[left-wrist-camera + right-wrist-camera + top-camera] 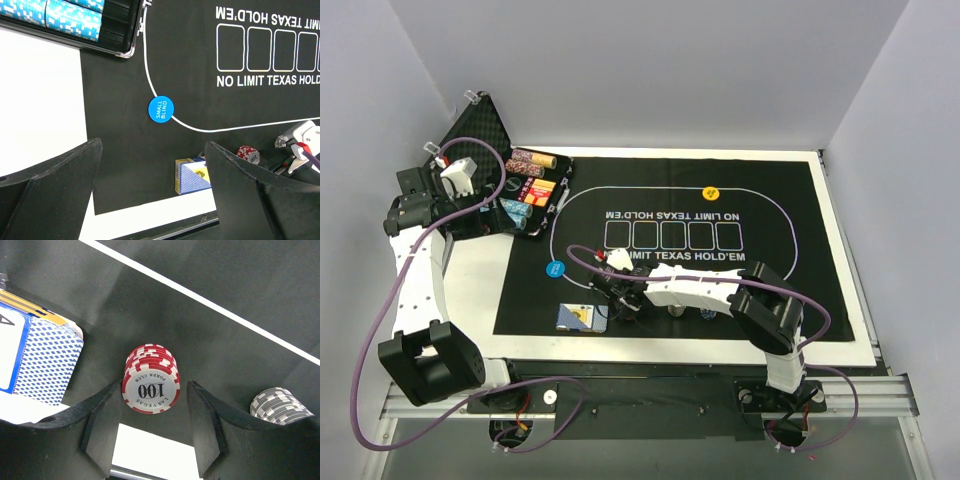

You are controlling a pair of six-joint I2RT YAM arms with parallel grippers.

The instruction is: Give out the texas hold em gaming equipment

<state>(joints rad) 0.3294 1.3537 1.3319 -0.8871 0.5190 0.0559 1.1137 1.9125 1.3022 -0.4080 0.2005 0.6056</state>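
While right gripper straddles the red chip stack (fingers apart, card deck beside), left gripper hangs, fingers spread wide.

— How does the left arm stand?
— It rises from its base and bends toward the far left. The left pincer has its fingers spread wide.
— And the right arm?
— It stretches low and leftward, and the right pincer points down at the worktop with its fingers parted.

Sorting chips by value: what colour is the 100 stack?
100 stack: red, white stripes; right wrist view.
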